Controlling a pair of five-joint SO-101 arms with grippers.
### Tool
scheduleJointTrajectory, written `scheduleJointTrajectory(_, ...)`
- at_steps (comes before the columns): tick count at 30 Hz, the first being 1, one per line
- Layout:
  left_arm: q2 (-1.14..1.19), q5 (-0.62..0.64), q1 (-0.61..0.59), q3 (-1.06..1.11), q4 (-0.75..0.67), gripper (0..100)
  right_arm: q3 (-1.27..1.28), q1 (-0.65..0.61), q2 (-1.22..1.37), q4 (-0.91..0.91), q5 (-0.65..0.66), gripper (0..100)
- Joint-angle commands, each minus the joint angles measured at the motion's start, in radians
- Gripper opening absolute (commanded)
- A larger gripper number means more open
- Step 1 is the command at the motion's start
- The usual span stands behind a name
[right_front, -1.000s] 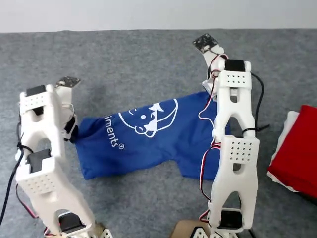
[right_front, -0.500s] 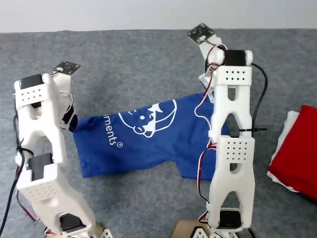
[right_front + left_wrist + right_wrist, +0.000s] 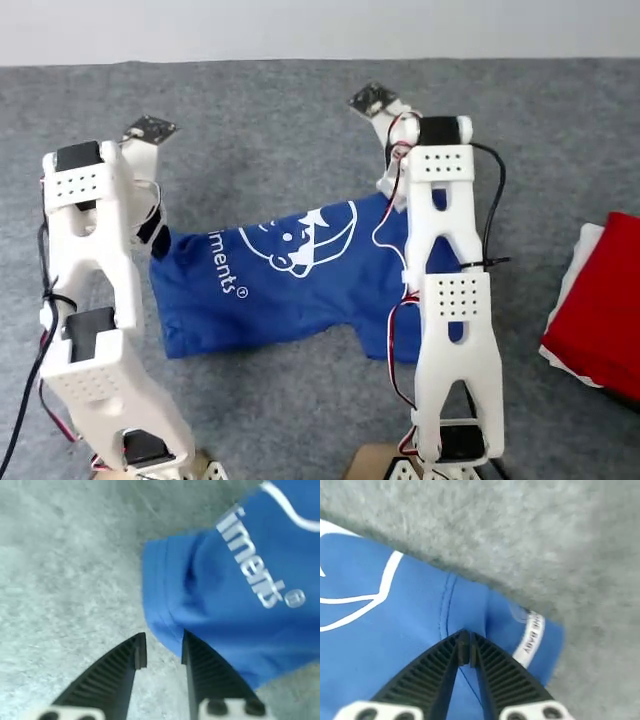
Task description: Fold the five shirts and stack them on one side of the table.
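Blue shirt [image 3: 270, 285], right gripper [image 3: 469, 644] shut and empty over it (left gripper [image 3: 164, 649] parted)

I'm looking down on a table [image 3: 250, 110] that is wearing a grey, felt-like covering from edge to edge. Soft, even light is falling across it, and a plain pale wall [image 3: 300, 30] is closing off the far side.

The left arm [image 3: 90, 300] stands folded at the elbow with its wrist tipped downward. The left gripper [image 3: 162, 647] hangs raised, its two dark ribbed fingers parted by a narrow gap. The right arm [image 3: 450, 300] stretches straight forward, wrist angled down. The right gripper [image 3: 467, 640] has its fingers closed together, empty, over the blue shirt [image 3: 395, 610].
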Motion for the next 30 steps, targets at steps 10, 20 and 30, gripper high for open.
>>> scheduleJointTrajectory(10, 0.137, 0.157, 0.025, -0.047, -0.213, 12, -0.044, 0.05, 0.065, -0.058, 0.008, 1.0)
scheduleJointTrajectory(20, 0.262, 0.189, 0.092, -0.166, -0.127, 6, -0.048, 0.051, 0.064, -0.058, 0.008, 1.0)
scheduleJointTrajectory(30, 0.27, 0.184, 0.025, -0.208, 0.064, 0, -0.115, 0.107, 0.073, -0.054, 0.009, 1.0)
